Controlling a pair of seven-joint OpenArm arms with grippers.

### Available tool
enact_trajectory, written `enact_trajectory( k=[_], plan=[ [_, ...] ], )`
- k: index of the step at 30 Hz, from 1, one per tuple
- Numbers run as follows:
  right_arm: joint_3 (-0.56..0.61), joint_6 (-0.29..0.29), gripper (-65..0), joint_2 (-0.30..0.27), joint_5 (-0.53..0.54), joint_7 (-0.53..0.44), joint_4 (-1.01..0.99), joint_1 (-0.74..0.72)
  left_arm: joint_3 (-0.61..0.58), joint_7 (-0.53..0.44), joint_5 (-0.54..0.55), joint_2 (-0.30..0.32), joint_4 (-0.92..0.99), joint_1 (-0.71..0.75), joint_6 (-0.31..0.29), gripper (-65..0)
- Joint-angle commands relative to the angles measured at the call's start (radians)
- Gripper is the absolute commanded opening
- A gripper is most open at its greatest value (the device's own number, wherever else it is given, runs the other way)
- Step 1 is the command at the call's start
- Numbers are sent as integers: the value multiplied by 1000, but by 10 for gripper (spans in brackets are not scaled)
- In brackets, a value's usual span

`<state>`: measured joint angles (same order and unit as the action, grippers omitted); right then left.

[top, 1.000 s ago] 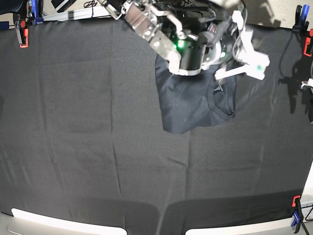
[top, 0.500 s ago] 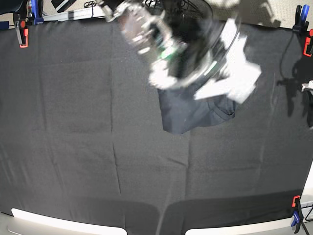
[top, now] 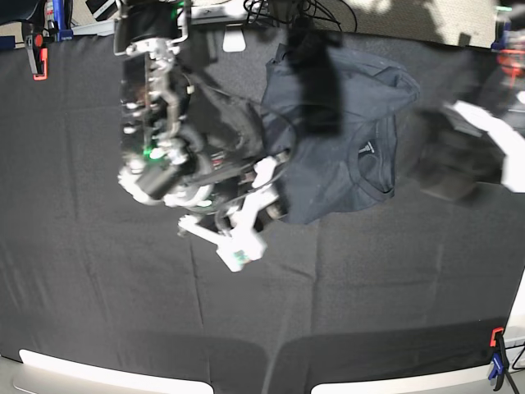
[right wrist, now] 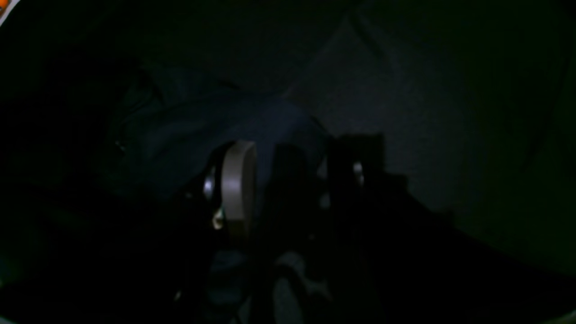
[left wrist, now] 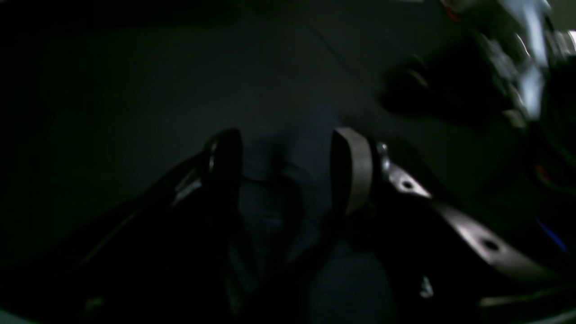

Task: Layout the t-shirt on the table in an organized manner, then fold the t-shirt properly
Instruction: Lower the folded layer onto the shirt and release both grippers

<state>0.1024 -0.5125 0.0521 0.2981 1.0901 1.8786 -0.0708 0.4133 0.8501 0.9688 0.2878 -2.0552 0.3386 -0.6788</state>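
A wide table (top: 98,312) draped in matte black, creased cloth filled the base view, with red and blue clamps (top: 35,51) at its corners and a pale edge along the near side. The t-shirt (top: 353,148) lay toward the far middle of that surface as a bunched, roughly rectangular heap, its round neck opening and small white label facing the near side; it was not yet spread flat.

The right gripper (top: 246,222) hung well above the table, just beside the shirt's lower left corner, its jaws standing apart with nothing between them; the right wrist view showed bluish cloth beyond the fingers (right wrist: 238,180). The left gripper (left wrist: 288,166) showed in its own wrist view with jaws partly open over dark fabric, empty; in the base view that arm was only a blur at the right edge.

The shirt looked like light, limp cotton that would sag and fold on itself when lifted, and would likely drag on the cloth beneath. A pinch at an outer hem corner or shoulder seam, one per gripper, seemed the best purchase for pulling it open.
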Motion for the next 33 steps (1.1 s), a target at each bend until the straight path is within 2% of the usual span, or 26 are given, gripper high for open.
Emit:
enact_trajectory(
  k=[1, 3, 6, 7, 11, 13, 21, 26, 30, 33],
  plan=[
    [0, -4, -394, 0, 22, -27, 19, -21, -31, -15, 16, 9, -20, -6, -7, -360],
    [3, -4, -394, 1, 24, -29, 19, -21, -103, 9, -32, 9, -20, -5, -7, -360],
    [5, -5, -394, 0, 23, -34, 19, -21, -179, 118, -147, 9, -20, 2, -7, -360],
    [5, -4, -394, 0, 23, -35, 19, -21, -196, 126, -189, 9, -18, 16, -7, -360],
    [11, -5, -394, 1, 35, -43, 19, -21, -237, 26, -357, 9, -11, 122, -7, -360],
    [21, -5, -394, 1, 57, -43, 19, -21, -240, -1, -408, 10, -6, 170, -6, -360],
    [110, -6, -394, 1, 68, -48, 19, -21, -240, 9, -427, 63, 53, 261, -6, -360],
    [146, -6, -394, 1, -8, -131, -2, -21, -240, 6, -426, 61, 134, 262, -6, -360],
    [148, -6, -394, 1, -14, -193, -72, -34, -240, -50, -427, 61, 209, 254, -6, -360],
    [148, -6, -394, 1, -14, -200, -154, -66, -240, -88, -427, 61, 262, 230, -6, -360]
  ],
)
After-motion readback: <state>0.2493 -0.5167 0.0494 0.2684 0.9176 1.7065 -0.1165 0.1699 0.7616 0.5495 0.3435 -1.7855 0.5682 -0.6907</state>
